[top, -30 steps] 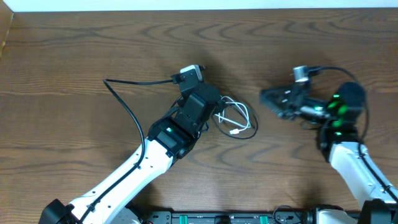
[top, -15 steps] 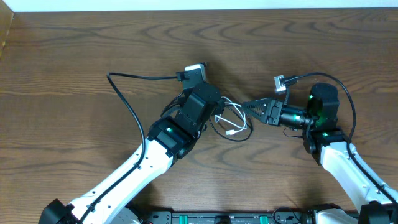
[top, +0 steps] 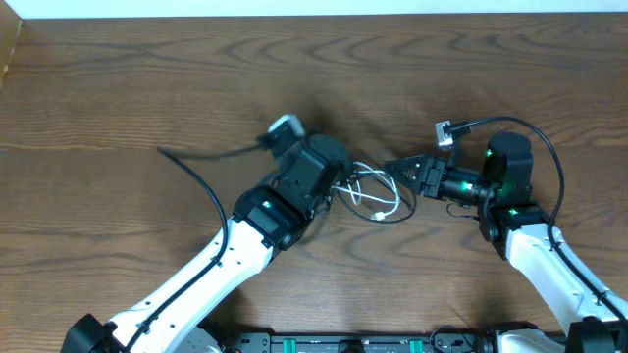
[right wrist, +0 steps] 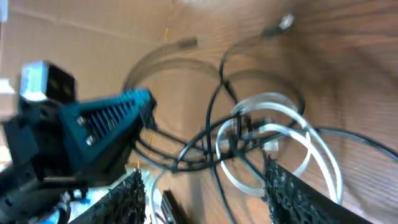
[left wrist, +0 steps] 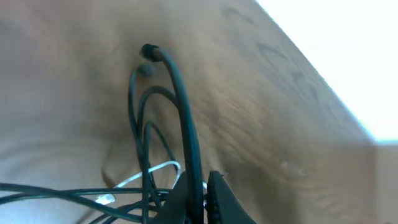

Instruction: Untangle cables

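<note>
The cables hang in a tangle from my left gripper, above the table's middle: thin black loops with a white cable through them. My left gripper is at the tangle's left edge. In the left wrist view the gripper is shut on a black cable that runs up to a small plug, with the white cable beside it. My right gripper is at the tangle's right side. The right wrist view shows this gripper open, with black strands and white loops hanging between and ahead of its fingers.
A thick black wire belonging to the left arm arcs over the table on the left. The left gripper's teal finger shows close by in the right wrist view. The table's far edge runs along the top.
My right arm has moved a little left beside the tangle. The left wrist has turned a little and the tangle has shifted with it.
</note>
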Controlling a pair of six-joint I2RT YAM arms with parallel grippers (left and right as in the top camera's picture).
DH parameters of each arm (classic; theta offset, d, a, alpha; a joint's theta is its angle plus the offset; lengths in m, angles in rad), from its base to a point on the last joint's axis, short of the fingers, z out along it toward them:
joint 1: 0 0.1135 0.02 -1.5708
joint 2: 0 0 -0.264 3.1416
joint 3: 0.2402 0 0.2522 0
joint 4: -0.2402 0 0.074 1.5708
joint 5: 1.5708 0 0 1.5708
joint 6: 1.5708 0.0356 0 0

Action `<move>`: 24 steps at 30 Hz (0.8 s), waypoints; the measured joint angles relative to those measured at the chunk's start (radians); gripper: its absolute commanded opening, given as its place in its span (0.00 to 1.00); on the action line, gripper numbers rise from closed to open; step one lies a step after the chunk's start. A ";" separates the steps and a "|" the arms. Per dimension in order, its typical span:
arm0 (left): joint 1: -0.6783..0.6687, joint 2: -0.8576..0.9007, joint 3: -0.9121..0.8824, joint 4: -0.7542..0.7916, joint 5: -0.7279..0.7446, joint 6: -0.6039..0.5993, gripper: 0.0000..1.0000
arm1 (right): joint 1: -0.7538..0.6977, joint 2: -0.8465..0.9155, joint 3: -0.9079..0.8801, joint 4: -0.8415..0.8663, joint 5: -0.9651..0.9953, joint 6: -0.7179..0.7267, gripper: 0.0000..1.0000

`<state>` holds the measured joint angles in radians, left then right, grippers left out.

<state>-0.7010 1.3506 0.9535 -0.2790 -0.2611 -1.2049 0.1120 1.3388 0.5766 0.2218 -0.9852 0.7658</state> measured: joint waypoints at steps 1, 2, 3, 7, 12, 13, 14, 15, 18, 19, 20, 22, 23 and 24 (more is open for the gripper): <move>0.000 0.000 0.000 -0.019 0.002 -0.088 0.08 | -0.010 0.000 0.000 0.000 0.006 0.004 0.61; 0.000 0.000 0.000 -0.029 0.003 -0.154 0.08 | -0.019 0.000 0.000 0.000 0.010 0.005 0.62; 0.000 0.000 0.000 -0.032 0.007 -0.216 0.08 | -0.034 0.000 0.000 -0.001 0.012 0.004 0.63; 0.000 0.000 0.000 -0.008 0.024 -0.396 0.08 | -0.116 0.000 0.000 -0.001 -0.014 -0.016 0.62; 0.000 0.000 0.000 0.056 0.031 -0.536 0.08 | -0.222 -0.019 0.000 -0.004 -0.111 -0.036 0.63; 0.000 0.000 0.000 0.066 0.031 -0.556 0.08 | -0.232 -0.032 0.000 -0.009 -0.131 -0.038 0.63; 0.000 0.000 0.000 0.072 0.032 -0.577 0.08 | -0.239 -0.049 0.000 -0.020 -0.147 -0.041 0.63; 0.000 0.000 0.000 0.076 0.032 -0.597 0.08 | -0.240 -0.076 0.000 -0.041 -0.166 -0.043 0.63; 0.000 0.000 0.000 0.077 0.036 -0.660 0.08 | -0.235 -0.137 0.001 -0.117 -0.181 -0.055 0.63; 0.000 0.000 0.000 0.077 0.038 -0.676 0.08 | -0.230 -0.159 0.002 -0.153 -0.177 -0.061 0.63; 0.000 0.000 0.000 0.077 0.039 -0.688 0.08 | -0.222 -0.182 0.002 -0.200 -0.167 -0.071 0.63; 0.000 0.000 0.000 0.076 0.039 -0.708 0.08 | -0.198 -0.221 0.002 -0.300 -0.137 -0.097 0.62; 0.000 0.000 0.000 0.077 0.039 -0.712 0.08 | -0.181 -0.241 0.003 -0.364 -0.112 -0.117 0.63; 0.000 0.000 0.000 0.077 0.040 -0.718 0.08 | -0.168 -0.254 0.002 -0.402 -0.095 -0.132 0.63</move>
<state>-0.7010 1.3506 0.9535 -0.2016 -0.2211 -1.9224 -0.0559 1.0851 0.5785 -0.1799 -1.0798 0.6342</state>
